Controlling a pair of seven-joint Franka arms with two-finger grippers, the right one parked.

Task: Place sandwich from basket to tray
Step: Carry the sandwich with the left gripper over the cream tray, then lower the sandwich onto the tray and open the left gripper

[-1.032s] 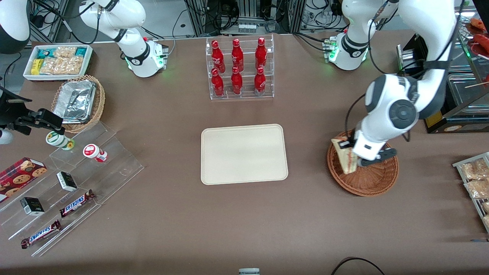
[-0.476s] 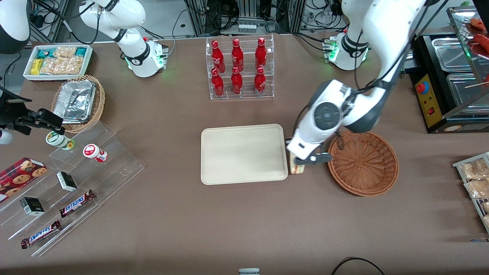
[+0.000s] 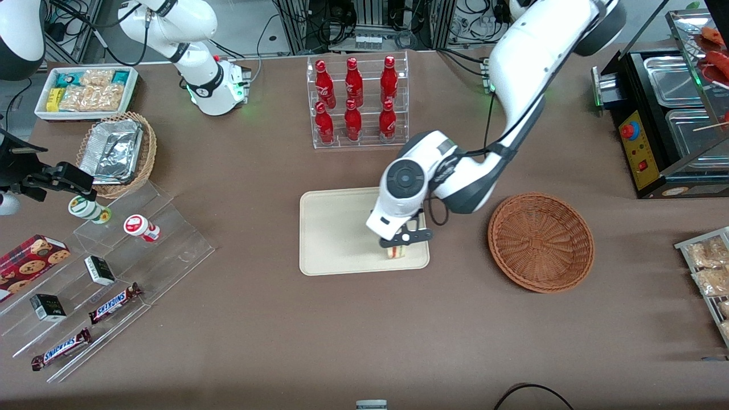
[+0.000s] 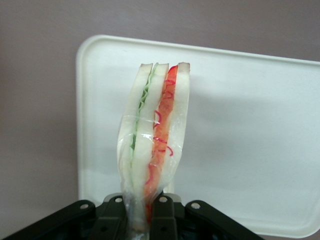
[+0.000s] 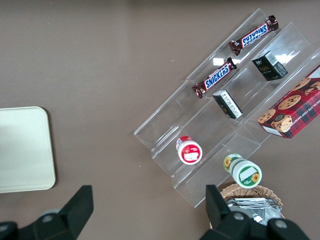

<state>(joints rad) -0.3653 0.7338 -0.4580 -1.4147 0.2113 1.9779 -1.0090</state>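
My left gripper (image 3: 400, 244) is shut on the sandwich (image 3: 397, 251), a wrapped white-bread wedge with red and green filling. It holds the sandwich over the cream-beige tray (image 3: 336, 228), at the tray's corner nearest the front camera and toward the basket. In the left wrist view the sandwich (image 4: 155, 130) stands on edge, pinched between the black fingers (image 4: 162, 220), with the tray (image 4: 250, 140) under it. I cannot tell whether the sandwich touches the tray. The reddish-brown wicker basket (image 3: 541, 242) sits empty beside the tray, toward the working arm's end.
A clear rack of red bottles (image 3: 356, 102) stands farther from the front camera than the tray. Toward the parked arm's end are a clear stepped stand with snack bars (image 3: 114, 302), a small wicker basket with foil trays (image 3: 117, 152) and a white tub of snack packs (image 3: 85, 91).
My gripper has carried the sandwich out of the basket, across the table and over the tray's edge. The basket is left empty.
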